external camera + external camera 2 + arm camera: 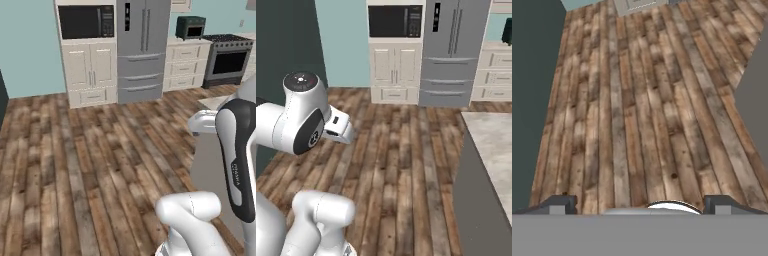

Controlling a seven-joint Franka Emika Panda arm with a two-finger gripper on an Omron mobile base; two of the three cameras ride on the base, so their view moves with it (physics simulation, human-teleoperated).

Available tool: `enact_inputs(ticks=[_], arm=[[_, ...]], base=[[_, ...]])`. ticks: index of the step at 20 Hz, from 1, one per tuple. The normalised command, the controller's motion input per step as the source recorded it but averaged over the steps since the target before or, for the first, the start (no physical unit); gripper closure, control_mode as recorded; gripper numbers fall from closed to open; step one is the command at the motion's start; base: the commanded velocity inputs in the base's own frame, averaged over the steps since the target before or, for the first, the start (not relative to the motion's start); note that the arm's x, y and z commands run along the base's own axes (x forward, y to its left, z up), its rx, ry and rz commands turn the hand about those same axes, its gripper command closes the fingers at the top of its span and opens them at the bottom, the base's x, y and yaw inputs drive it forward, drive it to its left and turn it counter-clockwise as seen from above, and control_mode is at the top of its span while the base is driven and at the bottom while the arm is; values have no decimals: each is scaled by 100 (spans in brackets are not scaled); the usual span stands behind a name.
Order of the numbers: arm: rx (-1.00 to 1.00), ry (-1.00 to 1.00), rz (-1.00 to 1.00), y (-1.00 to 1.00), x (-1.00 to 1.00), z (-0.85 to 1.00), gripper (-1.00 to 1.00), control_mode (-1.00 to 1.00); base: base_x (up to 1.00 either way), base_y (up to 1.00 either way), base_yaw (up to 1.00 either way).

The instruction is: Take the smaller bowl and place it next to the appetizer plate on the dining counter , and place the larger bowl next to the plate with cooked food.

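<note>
While our claw hung wide open and empty over the wood floor, neither bowl was anywhere we could find; we judged driving toward the table's near corner wisest.

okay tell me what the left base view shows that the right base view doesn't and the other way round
Left base view alone: a black-fronted stove at the far right and a dark toaster oven on the white cabinets beside it.

Right base view shows more of: a beige marble-look countertop along the right edge and a dark wall at the left.

Both: the plank wood floor, the steel fridge, the built-in microwave above white cabinet doors, and the robot's white arm.
</note>
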Motion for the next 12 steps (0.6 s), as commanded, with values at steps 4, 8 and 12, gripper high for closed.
enact_inputs(ticks=[4,8,12], arm=[[0,0,0,0,0,0,-100,100],[0,0,0,0,0,0,-100,100],[0,0,0,0,0,0,-100,100]], base=[[100,13,-24],[100,24,-22],[100,29,-23]])
